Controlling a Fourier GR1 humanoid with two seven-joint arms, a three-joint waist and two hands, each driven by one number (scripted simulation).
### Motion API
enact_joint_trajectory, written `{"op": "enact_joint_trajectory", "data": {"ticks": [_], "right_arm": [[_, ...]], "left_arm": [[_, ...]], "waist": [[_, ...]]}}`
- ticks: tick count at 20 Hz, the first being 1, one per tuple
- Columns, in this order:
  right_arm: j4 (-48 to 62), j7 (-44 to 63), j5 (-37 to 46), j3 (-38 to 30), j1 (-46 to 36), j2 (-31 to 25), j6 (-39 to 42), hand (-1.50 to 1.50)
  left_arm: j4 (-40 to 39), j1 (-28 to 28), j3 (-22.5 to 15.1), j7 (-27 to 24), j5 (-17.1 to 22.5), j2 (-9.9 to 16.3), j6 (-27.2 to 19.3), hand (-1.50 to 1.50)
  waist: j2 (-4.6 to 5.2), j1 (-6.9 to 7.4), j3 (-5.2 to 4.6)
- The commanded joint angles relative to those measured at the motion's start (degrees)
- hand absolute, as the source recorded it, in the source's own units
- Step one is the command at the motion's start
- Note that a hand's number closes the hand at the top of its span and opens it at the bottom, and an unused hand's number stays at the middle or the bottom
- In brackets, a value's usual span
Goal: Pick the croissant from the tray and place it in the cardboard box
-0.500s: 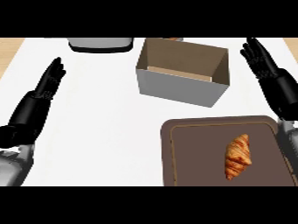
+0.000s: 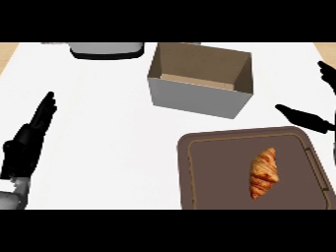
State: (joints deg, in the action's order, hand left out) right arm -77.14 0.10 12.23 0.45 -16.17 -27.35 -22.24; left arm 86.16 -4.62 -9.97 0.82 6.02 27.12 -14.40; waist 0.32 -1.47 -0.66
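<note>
A golden croissant (image 2: 263, 173) lies lengthwise near the middle of the brown tray (image 2: 207, 187) at the lower right. Behind the tray stands the open cardboard box (image 2: 199, 96), its inside showing nothing. My right hand (image 2: 335, 115) hovers open at the right edge, just past the tray's far right corner, thumb pointing left toward the tray and fingers stretched upward. It touches neither croissant nor tray. At the left, my left hand (image 2: 26, 142) rests open, fingers straight, far from both.
A grey and black appliance (image 2: 106, 49) sits at the counter's back edge, left of the box. White counter (image 2: 112, 128) spreads between my left hand and the tray. Wooden floor shows past the counter's left and right edges.
My right hand has dropped lower and turned, its thumb now sticking out toward the tray. The left hand has shifted slightly lower. Croissant, tray and box lie as before.
</note>
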Motion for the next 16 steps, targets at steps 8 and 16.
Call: {"op": "enact_joint_trajectory", "data": {"ticks": [8,16], "right_arm": [[-8.47,24.01,31.53,7.42,13.52,5.94,-18.49,-1.50],[-12.32,45.51,38.10,13.57,14.14,-0.49,12.24,-1.50]], "left_arm": [[0.07,3.17,-0.52,3.42,-1.80,-2.14,-3.09,0.00],[0.50,5.63,-1.34,1.90,-2.09,-2.14,-2.31,0.00]], "waist": [[-0.74,0.11,0.30],[-0.87,0.86,0.02]]}}
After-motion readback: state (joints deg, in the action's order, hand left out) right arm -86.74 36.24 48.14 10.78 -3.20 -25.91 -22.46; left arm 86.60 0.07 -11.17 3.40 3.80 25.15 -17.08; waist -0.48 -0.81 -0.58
